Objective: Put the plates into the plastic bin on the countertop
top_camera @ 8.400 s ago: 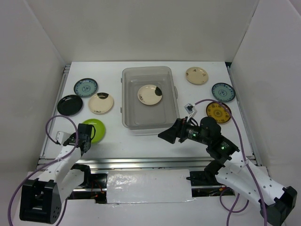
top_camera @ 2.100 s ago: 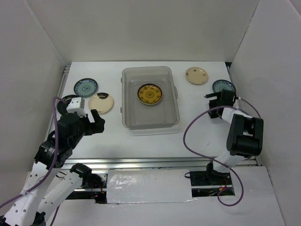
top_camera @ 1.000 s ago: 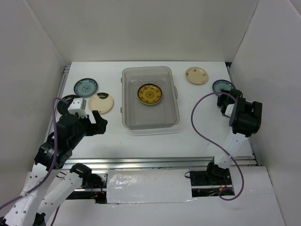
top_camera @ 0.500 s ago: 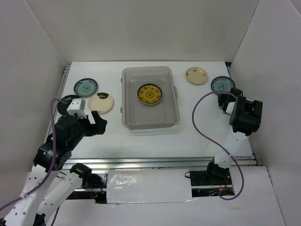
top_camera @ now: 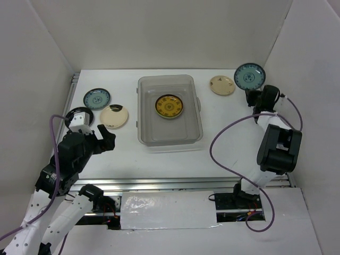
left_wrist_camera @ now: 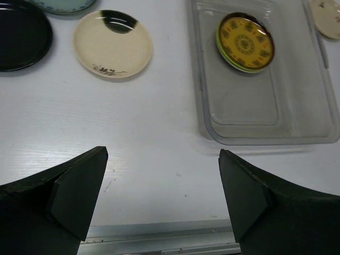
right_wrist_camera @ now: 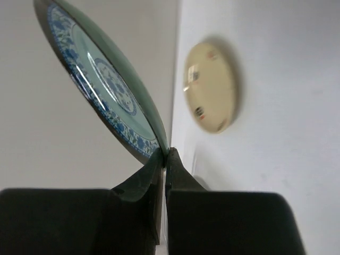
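Note:
My right gripper is shut on the rim of a blue-patterned plate, which it holds tilted on edge above the countertop at the back right. In the right wrist view the fingertips pinch that plate, and a cream floral plate lies beyond. The plastic bin holds a yellow-and-black plate with a lime green rim under it. My left gripper hangs open over bare countertop, nothing between its fingers.
Left of the bin lie a blue plate, a cream plate with a dark mark and a black plate. The cream floral plate sits right of the bin. White walls enclose the table; a metal rail runs along the front.
The right gripper shut on the blue plate's rim and lifted it off the countertop, tipping it up toward the back right corner. The left arm rose well above the countertop.

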Controlling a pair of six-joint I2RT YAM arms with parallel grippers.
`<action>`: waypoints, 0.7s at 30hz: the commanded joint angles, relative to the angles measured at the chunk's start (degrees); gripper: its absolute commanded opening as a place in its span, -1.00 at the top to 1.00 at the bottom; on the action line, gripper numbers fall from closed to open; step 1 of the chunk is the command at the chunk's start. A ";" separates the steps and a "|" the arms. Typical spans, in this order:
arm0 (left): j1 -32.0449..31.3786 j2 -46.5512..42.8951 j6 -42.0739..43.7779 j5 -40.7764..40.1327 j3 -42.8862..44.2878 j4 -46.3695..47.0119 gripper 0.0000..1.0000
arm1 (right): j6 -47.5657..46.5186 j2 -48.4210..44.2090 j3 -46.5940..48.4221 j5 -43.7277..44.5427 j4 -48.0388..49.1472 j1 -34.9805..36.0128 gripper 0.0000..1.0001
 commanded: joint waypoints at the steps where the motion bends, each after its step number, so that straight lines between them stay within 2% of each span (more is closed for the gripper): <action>1: 0.94 1.08 -4.04 -8.89 1.78 -1.97 -0.99 | -10.33 -4.59 6.58 -2.91 -9.82 5.56 1.00; 5: 6.46 5.65 -6.16 -11.81 3.02 -3.47 -0.99 | -17.90 -3.28 12.46 -8.79 -15.70 12.77 1.00; 9: 13.32 11.79 -3.80 -1.38 2.84 -0.92 -0.99 | -24.24 1.44 17.83 -10.55 -22.56 22.00 1.00; 11: 18.05 13.13 -3.00 0.14 3.02 -0.75 -0.99 | -25.12 3.83 20.20 -12.75 -23.54 25.42 1.00; 14: 21.76 13.04 -1.94 2.69 2.23 0.48 -0.99 | -26.17 8.75 23.63 -14.86 -24.86 28.86 1.00; 21: 22.13 11.28 -3.70 -1.09 1.96 -0.40 -0.99 | -29.43 21.49 35.59 -16.27 -34.96 33.61 1.00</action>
